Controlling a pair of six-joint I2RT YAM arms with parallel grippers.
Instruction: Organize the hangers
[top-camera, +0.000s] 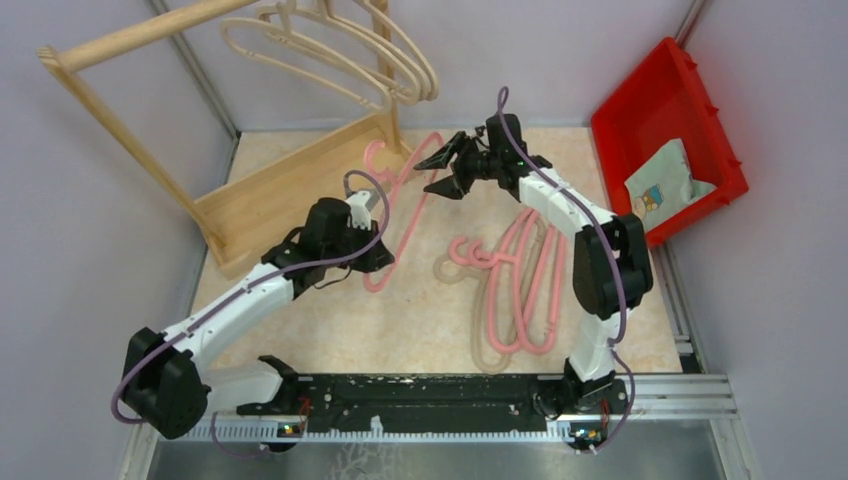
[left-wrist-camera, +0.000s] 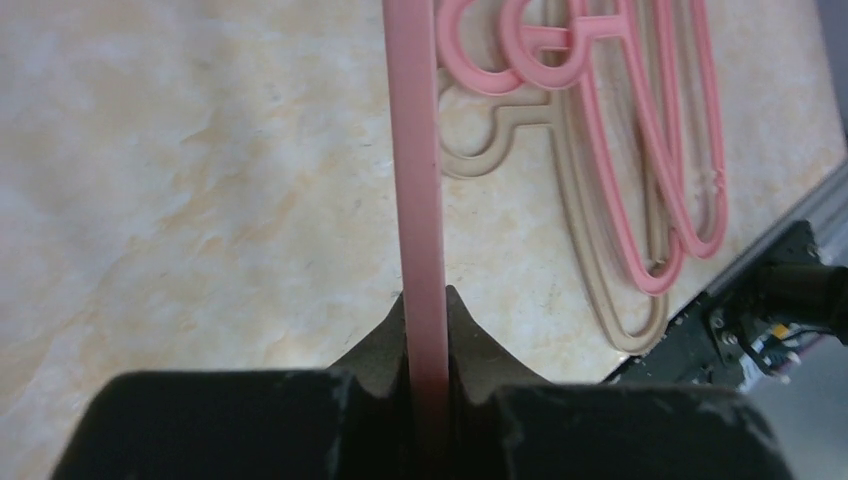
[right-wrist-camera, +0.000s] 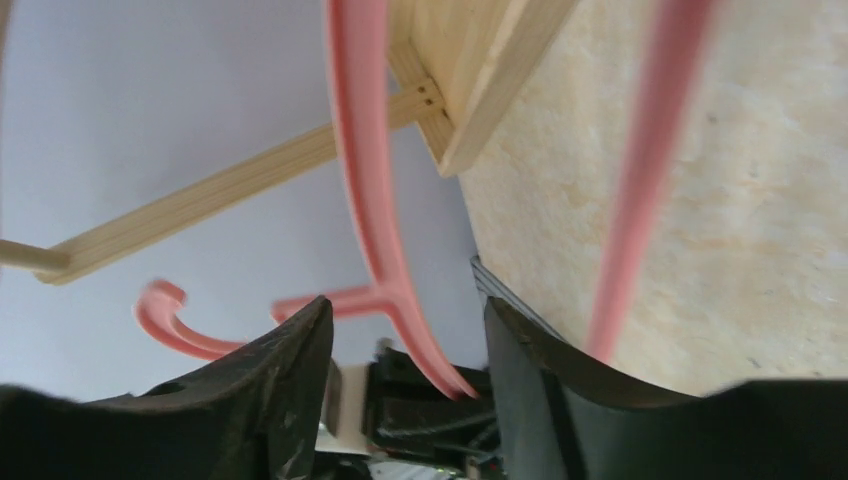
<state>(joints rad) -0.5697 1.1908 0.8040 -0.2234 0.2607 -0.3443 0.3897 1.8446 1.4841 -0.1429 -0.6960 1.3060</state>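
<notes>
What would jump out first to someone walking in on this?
A pink hanger stretches between the two arms: the left gripper is shut on its bar, the right gripper open around its neck. A mixed pile of hangers lies on the table by the right arm, and beige hangers hang on the rack, back left.

rack (top-camera: 290, 178) in the upper left of the table (top-camera: 400, 320), hung hangers (top-camera: 340, 55) on it at top centre. one slanting hanger (top-camera: 405, 215) just right of the rack's base. a pile of hangers (top-camera: 520, 290) on the table right of centre. bin (top-camera: 655, 90) at upper right, pouch (top-camera: 665, 185) in it.
</notes>
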